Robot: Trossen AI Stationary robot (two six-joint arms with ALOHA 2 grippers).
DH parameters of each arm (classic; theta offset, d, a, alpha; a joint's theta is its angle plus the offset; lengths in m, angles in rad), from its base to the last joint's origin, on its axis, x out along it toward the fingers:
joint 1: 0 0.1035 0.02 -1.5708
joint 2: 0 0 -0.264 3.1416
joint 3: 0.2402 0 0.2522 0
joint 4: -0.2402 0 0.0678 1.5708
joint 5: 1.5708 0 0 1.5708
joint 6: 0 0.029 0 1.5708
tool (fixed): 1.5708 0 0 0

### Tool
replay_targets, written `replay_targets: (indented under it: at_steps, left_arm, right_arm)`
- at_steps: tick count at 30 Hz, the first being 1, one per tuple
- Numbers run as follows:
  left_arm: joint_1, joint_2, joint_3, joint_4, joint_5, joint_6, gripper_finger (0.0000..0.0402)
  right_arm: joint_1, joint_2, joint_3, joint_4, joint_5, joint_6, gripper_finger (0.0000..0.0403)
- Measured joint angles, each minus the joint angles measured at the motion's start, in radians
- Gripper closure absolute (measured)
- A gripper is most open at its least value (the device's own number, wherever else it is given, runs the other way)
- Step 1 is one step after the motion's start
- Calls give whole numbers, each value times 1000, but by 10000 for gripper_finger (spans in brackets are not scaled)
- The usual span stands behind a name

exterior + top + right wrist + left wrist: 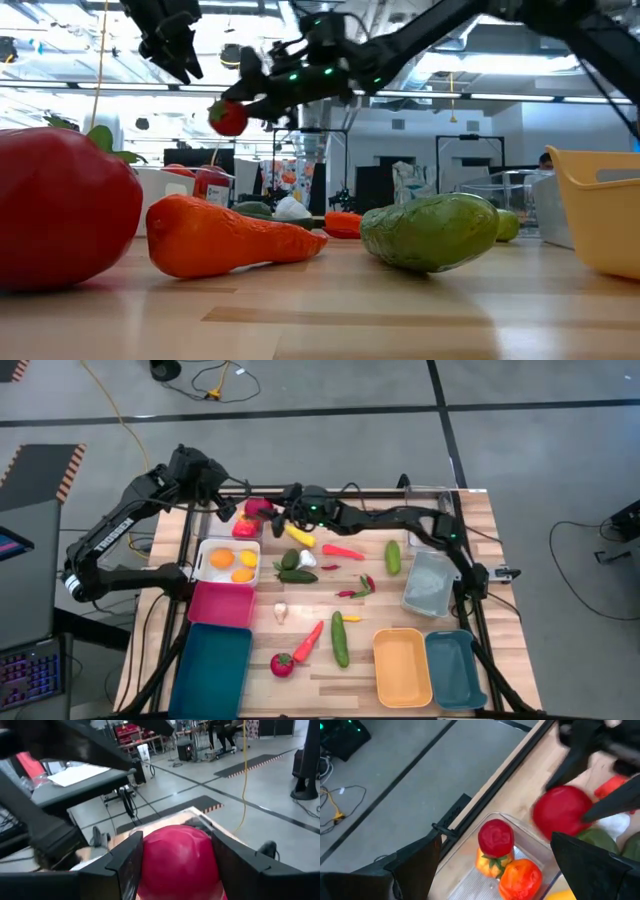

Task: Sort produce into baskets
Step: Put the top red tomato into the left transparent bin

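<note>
Currently the right gripper (272, 512) is reached across to the far-left part of the table, pinching a red tomato (258, 507) between its fingers; in the right wrist view the tomato (177, 865) fills the gap between the two dark fingers (125, 865), one on each side. Low view shows the tomato (229, 118) held in the air, well above the tabletop. It hangs just beside the clear basket (225, 520) at the far-left corner; the left wrist view puts the tomato (562, 811) over the wood just past that basket's rim (520, 827). Inside the basket: another red tomato (495, 837), an orange tomato (520, 877) and a yellowish piece under them. Left gripper (222, 508) hovers over the same basket, fingers spread, holding nothing. Next to it, nearer the camera side, the white basket (208, 547) holds orange pieces, then the pink-red basket (220, 605) and the dark teal basket (210, 665). Still loose on the table: yellow squash (299, 536), carrot (307, 641), cucumber (340, 638), garlic (281, 611).
</note>
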Motion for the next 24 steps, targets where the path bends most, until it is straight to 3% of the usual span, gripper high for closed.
replay_targets:
  at_steps: [10, 24]
  left_arm:
    - [0, 0, 0, -20, 0, 0, 38]
    - [0, 0, 0, -19, 0, 8, 38]
  right_arm:
    - [-1, 217, 254, 3, 1, 3, 162]
    - [-2, 256, 284, -26, 1, 2, 132]
